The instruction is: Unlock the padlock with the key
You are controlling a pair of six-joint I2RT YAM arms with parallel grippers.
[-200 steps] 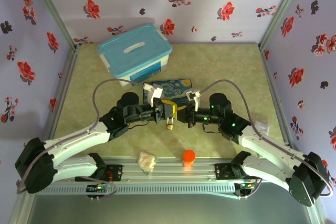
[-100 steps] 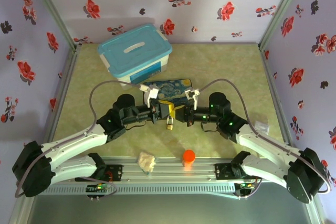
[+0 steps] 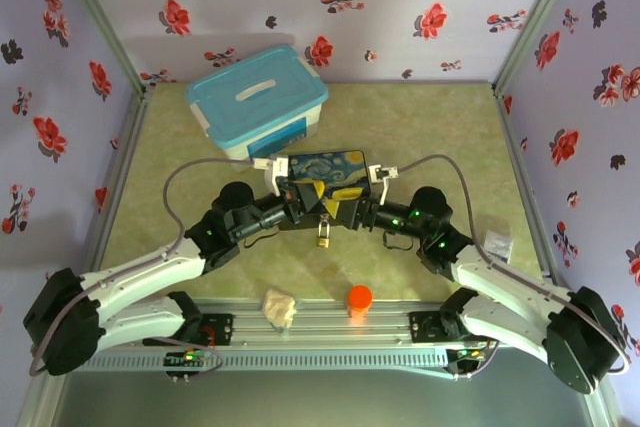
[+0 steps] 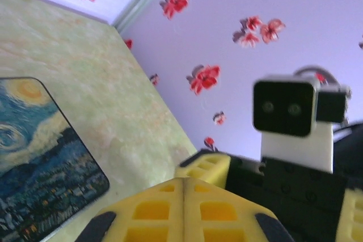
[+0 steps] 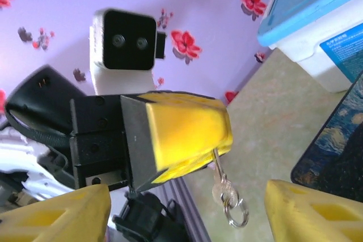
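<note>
- The padlock [image 5: 223, 187] rests just on the near side of the painted tin box [image 3: 322, 165], a small brassy lump with a thin silver shackle
- From the left gripper's fingertips dangles what reads as the key [image 5: 229, 201] with a small ring [image 5: 236, 215]; the key is not in the lock
- In the top view the padlock [image 3: 323, 238] shows as a brass speck below the meeting fingertips, resting at the tin box's near edge
- The left gripper [image 3: 314, 202] is fully closed, yellow pads pressed together over the tin box's near edge, pinching the key
- The right gripper [image 3: 340, 209] faces it from the tin box's near right corner, its fingers [image 5: 309, 211] spread wide and holding nothing
- From the right wrist, the key and ring hang ahead of and between those fingers, closer to the one on the view's right
- The right arm is the free one and the nearer to the dangling end; the next move likely calls for closing on it from the side
- A blue-lidded tub [image 3: 258, 102] stands beyond the tin box; an orange cylinder [image 3: 359, 297] and a beige lump [image 3: 280, 308] lie well to its near side
</note>
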